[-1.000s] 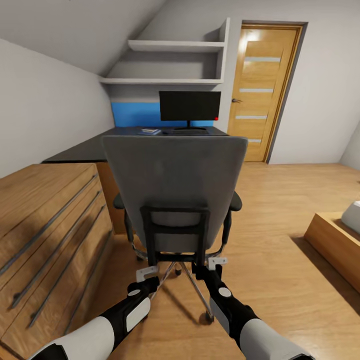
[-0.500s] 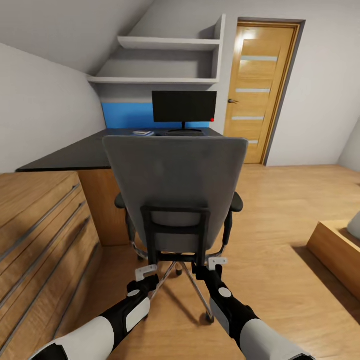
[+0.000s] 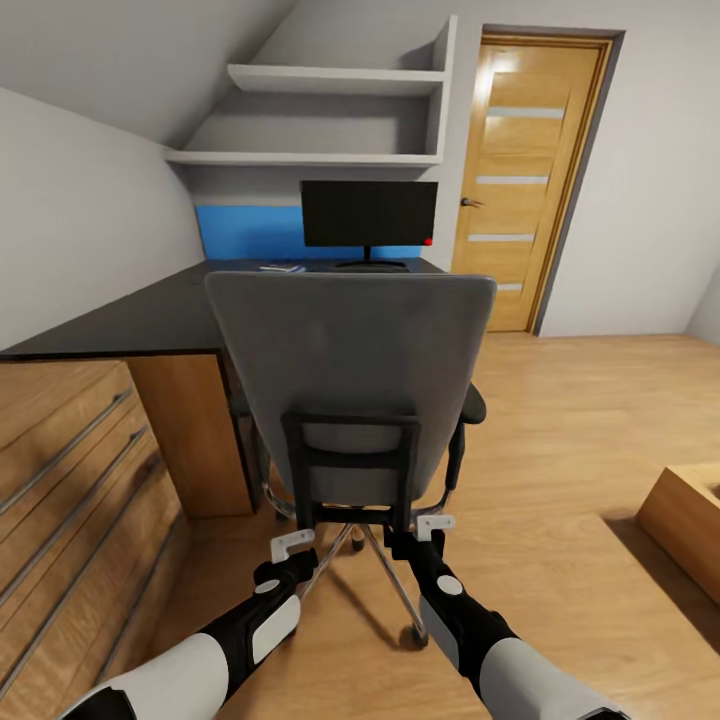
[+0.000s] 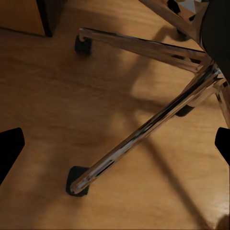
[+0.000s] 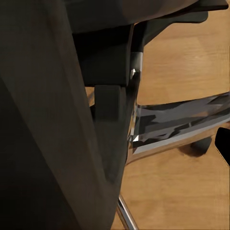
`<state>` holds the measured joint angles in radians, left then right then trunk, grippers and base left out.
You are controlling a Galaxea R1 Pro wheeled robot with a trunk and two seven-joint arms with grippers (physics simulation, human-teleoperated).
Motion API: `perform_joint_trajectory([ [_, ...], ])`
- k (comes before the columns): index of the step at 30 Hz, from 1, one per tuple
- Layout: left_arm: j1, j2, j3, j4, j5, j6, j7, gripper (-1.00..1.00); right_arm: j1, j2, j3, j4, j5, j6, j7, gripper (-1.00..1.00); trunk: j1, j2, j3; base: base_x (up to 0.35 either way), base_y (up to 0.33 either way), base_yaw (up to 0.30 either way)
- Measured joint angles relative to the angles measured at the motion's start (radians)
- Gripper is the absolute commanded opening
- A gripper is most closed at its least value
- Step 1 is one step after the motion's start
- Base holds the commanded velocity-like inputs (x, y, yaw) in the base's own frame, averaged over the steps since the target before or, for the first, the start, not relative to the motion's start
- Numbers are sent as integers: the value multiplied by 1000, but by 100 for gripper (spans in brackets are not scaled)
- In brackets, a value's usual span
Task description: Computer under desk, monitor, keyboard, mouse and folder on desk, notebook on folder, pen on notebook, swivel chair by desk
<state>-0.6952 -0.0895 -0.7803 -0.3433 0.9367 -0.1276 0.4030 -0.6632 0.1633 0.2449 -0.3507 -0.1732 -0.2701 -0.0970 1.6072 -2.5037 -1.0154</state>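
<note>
Head view: the swivel chair [image 3: 350, 385], grey back toward the camera, stands just before the black desk [image 3: 130, 320], hiding part of it. The monitor [image 3: 368, 213] stands on the desk by the wooden door [image 3: 525, 180]. The left gripper [image 3: 292, 546] and right gripper [image 3: 432, 524] sit behind the chair's black frame; both are open wide.

Left wrist view: the chair's chrome legs [image 4: 143, 129] cross the wood floor [image 4: 43, 96], fingertips [image 4: 9, 148] wide apart.

Right wrist view: dark chair underside [image 5: 48, 120] blocks the near view.

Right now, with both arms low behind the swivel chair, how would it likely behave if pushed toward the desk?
The swivel chair would probably roll easily: castors sit on smooth wood floor. It may veer or spin, since its star base swivels. A push high on the tall backrest might tilt it rather than roll it.
</note>
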Motion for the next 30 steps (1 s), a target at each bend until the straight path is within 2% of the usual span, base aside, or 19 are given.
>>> perform_joint_trajectory([
  [21,0,0,-5,0,0,0,-2,100,0,0,1,0,-3,0,1,100,0,0,-1,322,-114,19],
  [30,0,0,-3,-1,-2,0,-1,100,0,1,-3,0,-2,0,-2,100,0,0,-1,322,-122,180],
])
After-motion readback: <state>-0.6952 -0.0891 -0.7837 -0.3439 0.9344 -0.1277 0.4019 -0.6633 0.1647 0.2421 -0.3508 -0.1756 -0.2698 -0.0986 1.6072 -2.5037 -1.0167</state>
